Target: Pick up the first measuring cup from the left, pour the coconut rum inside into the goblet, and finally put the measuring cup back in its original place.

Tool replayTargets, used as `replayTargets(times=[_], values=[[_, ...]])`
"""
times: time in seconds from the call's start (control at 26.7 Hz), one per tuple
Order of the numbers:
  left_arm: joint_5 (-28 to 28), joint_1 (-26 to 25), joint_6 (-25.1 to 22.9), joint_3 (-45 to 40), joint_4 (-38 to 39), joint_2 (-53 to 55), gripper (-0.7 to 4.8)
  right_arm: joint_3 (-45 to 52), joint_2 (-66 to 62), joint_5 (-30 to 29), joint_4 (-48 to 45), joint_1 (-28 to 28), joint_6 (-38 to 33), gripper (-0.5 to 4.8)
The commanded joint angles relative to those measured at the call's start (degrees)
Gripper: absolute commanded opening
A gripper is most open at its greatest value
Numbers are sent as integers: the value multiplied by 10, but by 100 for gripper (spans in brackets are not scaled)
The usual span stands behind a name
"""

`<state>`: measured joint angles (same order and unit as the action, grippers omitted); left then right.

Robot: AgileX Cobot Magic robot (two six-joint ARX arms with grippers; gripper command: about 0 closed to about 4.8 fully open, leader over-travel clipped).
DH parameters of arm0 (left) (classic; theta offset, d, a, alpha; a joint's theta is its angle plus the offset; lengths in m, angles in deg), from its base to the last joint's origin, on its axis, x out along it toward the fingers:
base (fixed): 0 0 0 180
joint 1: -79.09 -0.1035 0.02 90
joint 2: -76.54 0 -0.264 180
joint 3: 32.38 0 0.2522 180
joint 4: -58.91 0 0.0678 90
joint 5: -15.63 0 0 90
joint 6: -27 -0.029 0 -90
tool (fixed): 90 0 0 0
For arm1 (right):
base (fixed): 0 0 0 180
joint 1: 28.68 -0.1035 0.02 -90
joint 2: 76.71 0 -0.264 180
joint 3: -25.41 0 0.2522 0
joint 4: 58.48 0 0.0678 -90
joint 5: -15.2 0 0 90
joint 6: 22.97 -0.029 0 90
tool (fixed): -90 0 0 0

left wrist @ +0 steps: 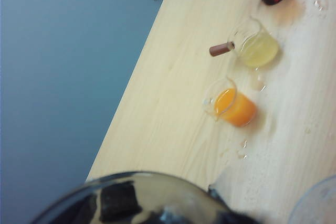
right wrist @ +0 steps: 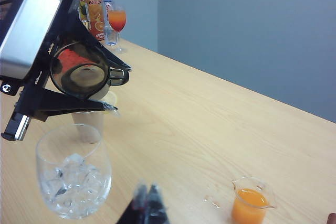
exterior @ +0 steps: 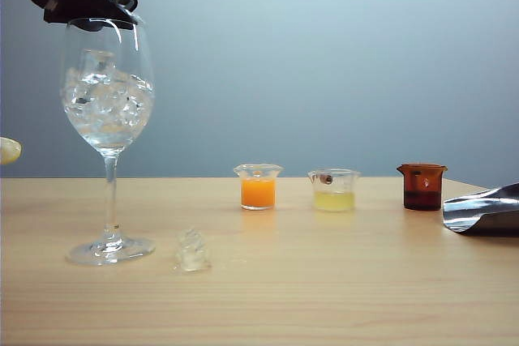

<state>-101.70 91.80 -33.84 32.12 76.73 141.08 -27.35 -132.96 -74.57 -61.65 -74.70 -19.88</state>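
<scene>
Jaws of the left gripper (right wrist: 84,85) clamp the smoky grey cup (right wrist: 79,77), tipped above the ice-filled goblet (right wrist: 72,174). Right gripper (right wrist: 147,203): shut, empty. Cartons (right wrist: 90,11) behind the goblet carry unreadable writing.

Upper left, you're seeing the left gripper (right wrist: 86,90) tipping the smoky measuring cup (right wrist: 80,74) over the goblet (right wrist: 72,174).

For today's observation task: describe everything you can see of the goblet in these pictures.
The goblet is a tall, clear stemmed glass, standing upright on its round foot at the left of the wooden table. Its large bowl holds ice cubes and some clear liquid. The left gripper holds the smoky grey measuring cup tipped right above its rim; whether they touch cannot be told. A loose ice piece lies beside the foot.
</scene>
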Motion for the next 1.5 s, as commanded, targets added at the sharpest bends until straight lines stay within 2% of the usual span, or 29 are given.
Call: replayTargets(times=[0.04, 0.15, 0.34, 0.56, 0.67, 0.75, 0.9, 1.01, 1.2, 1.31, 1.5], values=[[1, 0, -4, 3, -11, -3, 268, -4, 1, -2, -9, 0, 2, -9], [1, 0, -4, 3, -8, -5, 268, -4, 1, -2, -9, 0, 2, -9], [1, 0, -5, 3, 50, -31, 268, -4, 2, -2, -10, 2, 2, -9], [3, 0, -16, 3, 84, -43, 268, -4, 2, -2, -10, 2, 2, -9], [8, 0, -19, 3, 83, -43, 268, -4, 2, -2, -10, 2, 2, -9], [8, 0, -48, 3, 81, -42, 268, -4, 2, -2, -9, 2, 2, -9], [14, 0, -52, 2, 75, -42, 264, -4, 1, -2, -9, 2, 2, -9], [23, 0, -54, 3, 61, -42, 232, -4, 1, -2, -9, 2, 2, -9], [23, 0, -55, 3, 31, -42, 233, -4, 1, -2, -9, 2, 2, -9], [23, 0, -80, 3, 30, -42, 233, -4, 1, -2, -9, 2, 2, -9], [23, 0, -80, 3, 31, -42, 234, -4, 1, -2, -9, 2, 2, -9]])
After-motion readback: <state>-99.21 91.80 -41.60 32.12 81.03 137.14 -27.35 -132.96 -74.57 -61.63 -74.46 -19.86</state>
